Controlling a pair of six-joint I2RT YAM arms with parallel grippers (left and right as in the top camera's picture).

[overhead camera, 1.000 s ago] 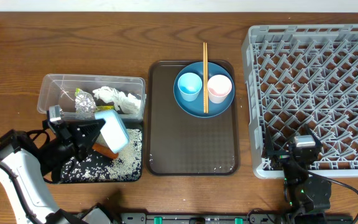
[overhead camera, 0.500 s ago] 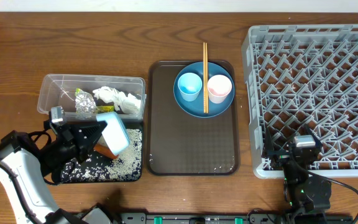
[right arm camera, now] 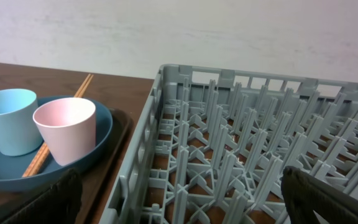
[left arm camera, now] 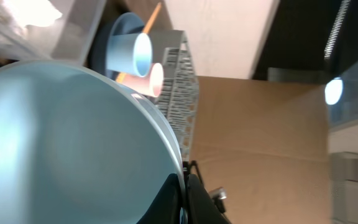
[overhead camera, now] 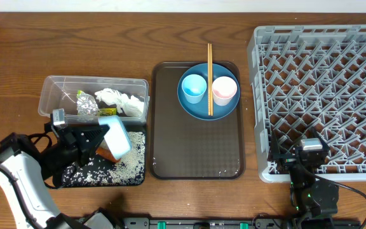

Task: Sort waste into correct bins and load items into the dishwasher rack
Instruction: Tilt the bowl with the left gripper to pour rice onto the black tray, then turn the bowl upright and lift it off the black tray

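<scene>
We see the left claw [overhead camera: 96, 141] clamped tight on the rim of the light blue bowl [overhead camera: 114, 135]. The bowl hangs tipped over the black tray [overhead camera: 100, 184] at the worktop's near left corner, with white rice bits [overhead camera: 88, 172] strewn beneath it. The right claw [right arm camera: 179, 205] stands wide apart and holds nothing, parked at the near left corner of the dishwasher rack [overhead camera: 323, 83] by the worktop's right edge.

We judge the pinch on the rim a thin one (the bowl is broad and tilted). A jolt could let it slip and drop into the rice, scattering bits over the tray's edge. Carried toward the rack too low, it could clip the clear tub [overhead camera: 49, 95] or knock the light blue cup [overhead camera: 193, 87] and pale pink cup [overhead camera: 224, 90]. Clinging rice might also fall onto the brown tray [overhead camera: 196, 140].

Against the earlier frames, we find almost nothing changed: the left arm and bowl sit almost where they were, and everything else lies as it did.
</scene>
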